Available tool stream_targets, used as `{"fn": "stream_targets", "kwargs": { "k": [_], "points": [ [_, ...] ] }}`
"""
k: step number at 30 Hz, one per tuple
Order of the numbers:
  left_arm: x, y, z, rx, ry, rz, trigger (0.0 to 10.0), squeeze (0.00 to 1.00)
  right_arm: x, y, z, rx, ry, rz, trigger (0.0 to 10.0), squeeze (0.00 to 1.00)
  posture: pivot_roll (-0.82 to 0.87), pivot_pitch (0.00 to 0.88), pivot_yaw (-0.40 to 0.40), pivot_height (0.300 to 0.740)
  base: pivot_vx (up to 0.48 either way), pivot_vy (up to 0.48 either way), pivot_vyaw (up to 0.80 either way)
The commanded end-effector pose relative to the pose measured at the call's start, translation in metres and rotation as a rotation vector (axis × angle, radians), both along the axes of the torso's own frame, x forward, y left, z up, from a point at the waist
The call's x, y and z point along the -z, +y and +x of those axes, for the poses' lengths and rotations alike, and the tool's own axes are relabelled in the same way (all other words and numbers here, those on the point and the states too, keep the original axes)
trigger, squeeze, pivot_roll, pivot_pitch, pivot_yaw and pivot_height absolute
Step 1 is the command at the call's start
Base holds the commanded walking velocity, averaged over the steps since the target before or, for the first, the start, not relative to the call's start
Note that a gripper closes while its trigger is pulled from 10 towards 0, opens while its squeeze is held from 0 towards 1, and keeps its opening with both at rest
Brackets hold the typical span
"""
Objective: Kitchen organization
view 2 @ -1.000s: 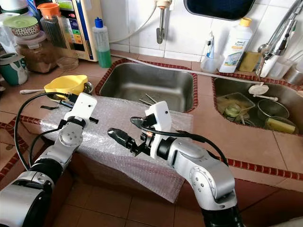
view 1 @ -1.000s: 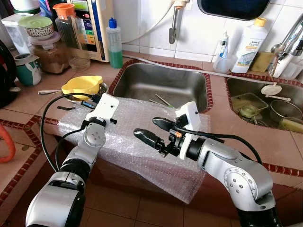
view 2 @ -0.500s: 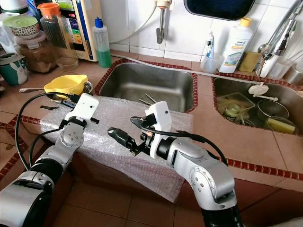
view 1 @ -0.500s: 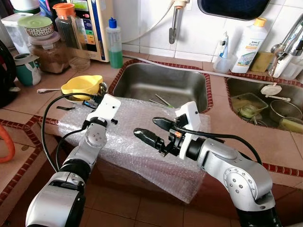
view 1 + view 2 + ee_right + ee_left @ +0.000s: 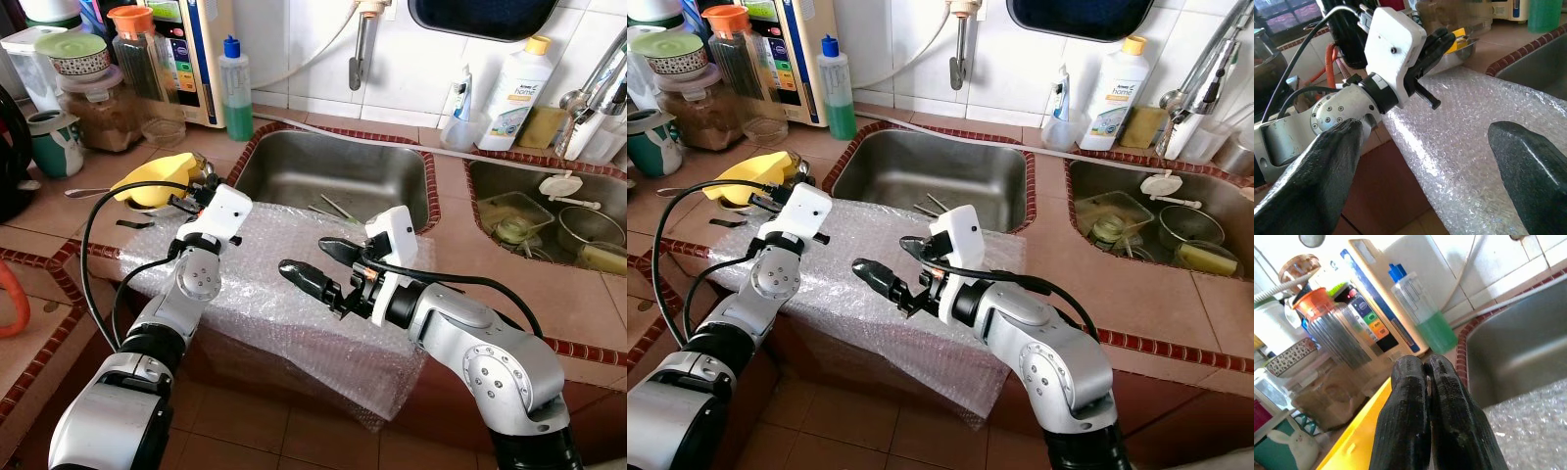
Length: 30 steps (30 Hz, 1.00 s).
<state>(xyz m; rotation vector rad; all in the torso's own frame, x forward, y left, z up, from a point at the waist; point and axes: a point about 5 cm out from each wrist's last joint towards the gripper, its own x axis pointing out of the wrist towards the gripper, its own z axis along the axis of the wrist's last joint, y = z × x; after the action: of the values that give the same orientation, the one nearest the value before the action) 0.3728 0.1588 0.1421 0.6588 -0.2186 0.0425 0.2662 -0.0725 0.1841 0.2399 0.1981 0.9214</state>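
The bubble wrap lay over the worktop edge under the right gripper, fingers spread wide, while the left gripper fingers were pressed together beside the yellow bowl.

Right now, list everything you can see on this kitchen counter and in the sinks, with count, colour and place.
bubble wrap sheet: one, clear, draped over the counter's front edge before the left sink
left sink: one, steel, holding a few thin utensils
right sink: one, steel, holding dishes
yellow bowl: one, on the counter left of the left sink
green liquid bottle: one, blue cap, by the wall
white detergent bottle: one, yellow cap, behind the right sink
orange-lidded jar: one, back left
teal mug: one, far left
left gripper: black fingers shut, near the yellow bowl
right gripper: black fingers open above the bubble wrap
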Motion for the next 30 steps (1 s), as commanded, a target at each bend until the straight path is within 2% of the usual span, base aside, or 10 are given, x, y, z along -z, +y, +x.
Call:
{"fn": "stream_targets", "kwargs": {
  "k": [1,5,10,15,19,20,22,25,30],
  "points": [
    [-0.010,-0.003,0.002,0.008,-0.044,0.016,0.0,0.00,-0.003,-0.003,0.003,0.018,-0.015,-0.004,10.0,0.00,-0.02,0.000,-0.029,0.740,0.000,0.000,0.00],
    [-0.015,-0.008,0.002,0.027,-0.068,0.021,0.0,0.00,-0.003,-0.003,0.005,0.035,-0.017,-0.004,10.0,0.00,-0.02,0.000,-0.030,0.740,0.000,0.000,0.00],
    [-0.025,-0.020,-0.003,0.088,-0.148,0.044,0.0,0.00,-0.005,-0.006,0.010,0.074,-0.029,0.006,10.0,0.00,-0.01,0.000,-0.034,0.740,0.000,0.000,0.00],
    [-0.034,-0.036,-0.014,0.174,-0.241,0.077,0.0,0.00,-0.007,-0.015,0.023,0.190,-0.029,0.027,10.0,0.00,0.00,0.000,-0.041,0.740,0.000,0.000,0.00],
    [-0.032,-0.052,-0.031,0.306,-0.314,0.155,0.0,0.00,-0.010,-0.033,0.044,0.340,0.007,0.086,10.0,0.00,0.02,0.000,-0.050,0.740,0.000,0.000,0.00],
    [-0.032,-0.052,-0.031,0.306,-0.314,0.155,0.0,0.00,-0.010,-0.033,0.044,0.340,0.007,0.086,10.0,0.00,0.02,0.000,-0.050,0.740,0.000,0.000,0.00],
    [-0.030,-0.059,-0.040,0.364,-0.330,0.188,0.0,0.00,-0.015,-0.047,0.058,0.420,0.031,0.129,10.0,0.00,0.03,0.000,-0.053,0.740,0.000,0.000,0.00],
    [-0.026,-0.065,-0.049,0.435,-0.343,0.240,0.0,0.00,-0.023,-0.060,0.071,0.473,0.025,0.156,10.0,0.00,0.03,0.000,-0.057,0.740,0.000,0.000,0.00],
    [-0.021,-0.065,-0.054,0.486,-0.347,0.289,0.0,0.00,-0.036,-0.075,0.085,0.530,0.008,0.191,10.0,0.00,0.03,0.000,-0.059,0.740,0.000,0.000,0.00]
  ]
}}
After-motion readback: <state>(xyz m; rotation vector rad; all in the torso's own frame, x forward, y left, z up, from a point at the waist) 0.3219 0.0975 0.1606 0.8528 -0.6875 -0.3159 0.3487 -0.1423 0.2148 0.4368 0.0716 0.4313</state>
